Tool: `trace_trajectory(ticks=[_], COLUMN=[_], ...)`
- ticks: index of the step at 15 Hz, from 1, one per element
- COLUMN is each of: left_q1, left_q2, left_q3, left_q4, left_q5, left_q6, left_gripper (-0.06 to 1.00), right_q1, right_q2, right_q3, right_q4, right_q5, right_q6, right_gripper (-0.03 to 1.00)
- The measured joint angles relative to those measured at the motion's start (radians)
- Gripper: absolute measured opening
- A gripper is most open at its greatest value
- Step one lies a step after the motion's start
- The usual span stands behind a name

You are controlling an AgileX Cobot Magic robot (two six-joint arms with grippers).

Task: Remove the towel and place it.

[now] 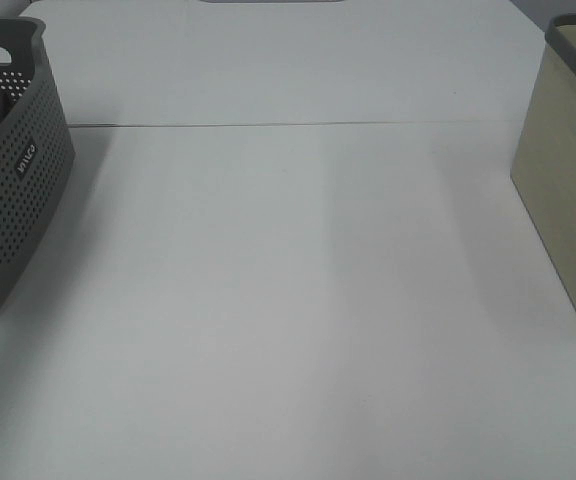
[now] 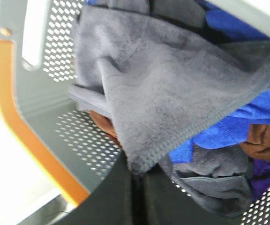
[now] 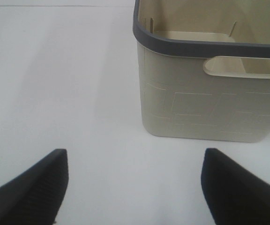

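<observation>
In the left wrist view the charcoal-grey towel (image 2: 158,93) drapes over other cloths inside the grey perforated basket (image 2: 46,108). My left gripper (image 2: 137,187) is shut on the towel's stitched lower edge, its dark fingers pressed together. The right wrist view has my right gripper (image 3: 135,187) open above the white table with nothing between its fingers (image 3: 36,183). Neither gripper appears in the exterior high view, where the grey basket (image 1: 18,200) stands at the left edge.
A blue cloth (image 2: 247,117), a brown cloth (image 2: 266,140) and another grey cloth (image 2: 214,183) lie under the towel. A beige basket with a dark rim (image 3: 196,103) stands empty ahead of my right gripper, at the table's right edge (image 1: 568,180).
</observation>
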Motion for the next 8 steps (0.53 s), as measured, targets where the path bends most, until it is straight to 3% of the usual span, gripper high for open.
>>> trace_trajectory(ticks=[4,8], left_q1=[-0.088,-0.160], left_q2=[-0.069,-0.083], left_q3=[-0.062,-0.229], left_q4=[0.089,0.104], left_q5=[0.004,0.084], left_q6=[-0.114,-0.175], left_gripper=[0.00,0.00], right_q1=[0.000,0.000], right_q2=[0.000,0.000], right_q3=[0.000,0.000], right_q4=[0.000,0.000], right_q5=[0.000,0.000], right_q6=[0.000,0.000], right_gripper=[0.76,0.76])
